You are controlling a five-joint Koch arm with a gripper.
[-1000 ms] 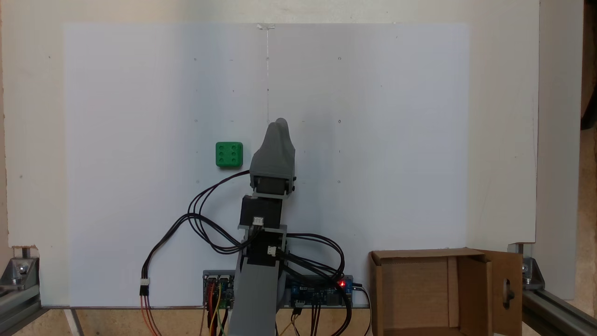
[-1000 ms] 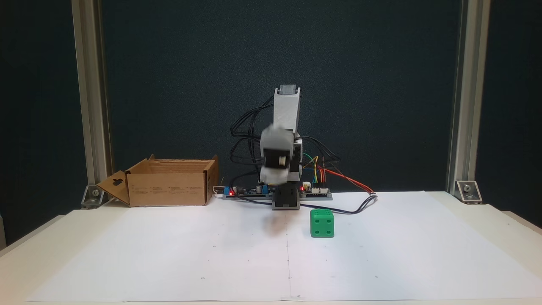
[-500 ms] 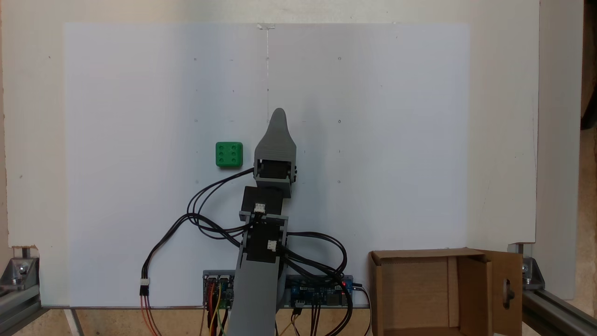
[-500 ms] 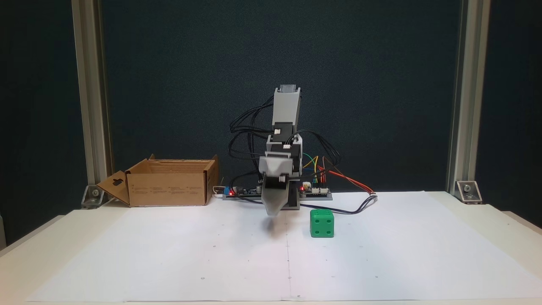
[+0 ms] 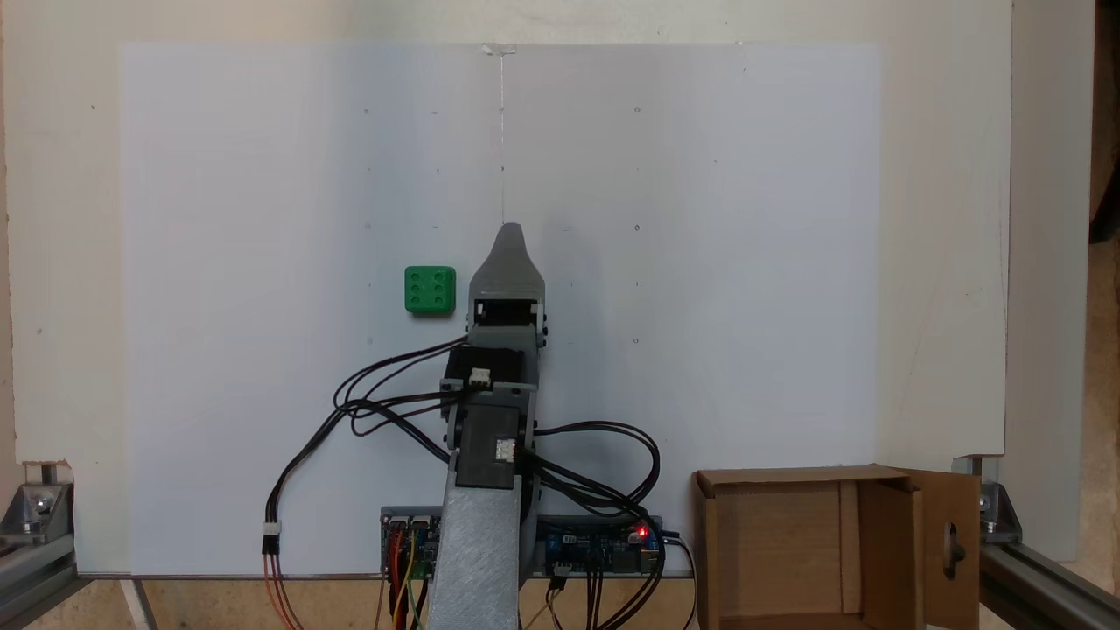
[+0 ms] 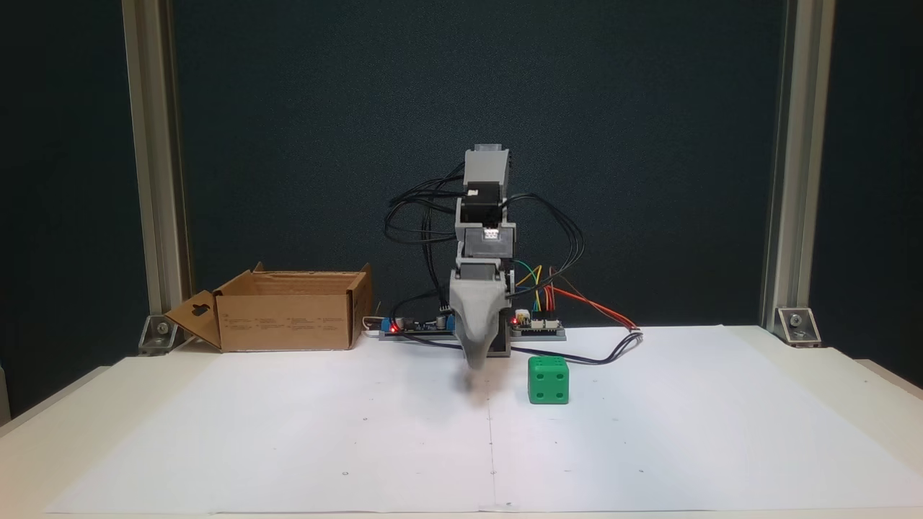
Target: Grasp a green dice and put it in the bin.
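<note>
The green dice (image 5: 430, 290) rests on the white paper; a fixed view shows its six-pip top, and another shows the dice (image 6: 548, 380) in front of the arm's base. My grey gripper (image 5: 509, 231) points forward and down, about one dice-width to the right of it in the view from above. Seen from the front, the gripper (image 6: 476, 364) hangs just above the paper, left of the dice and not touching it. A single tapered tip shows, with one jaw hiding the other. The cardboard bin (image 5: 787, 478) stands open beside the base, and its keyhole flap shows on the bin (image 6: 288, 321).
Controller boards (image 5: 604, 547) with loose black and coloured wires sit at the arm's base. Aluminium frame posts (image 6: 153, 180) stand at the table's rear corners. The white paper sheet (image 5: 700, 219) covers most of the table.
The gripper has rolled from a tilted pose to a straight one, swung slightly toward the dice and drawn back a little. The arm's wrist has bent further down. The dice has not moved.
</note>
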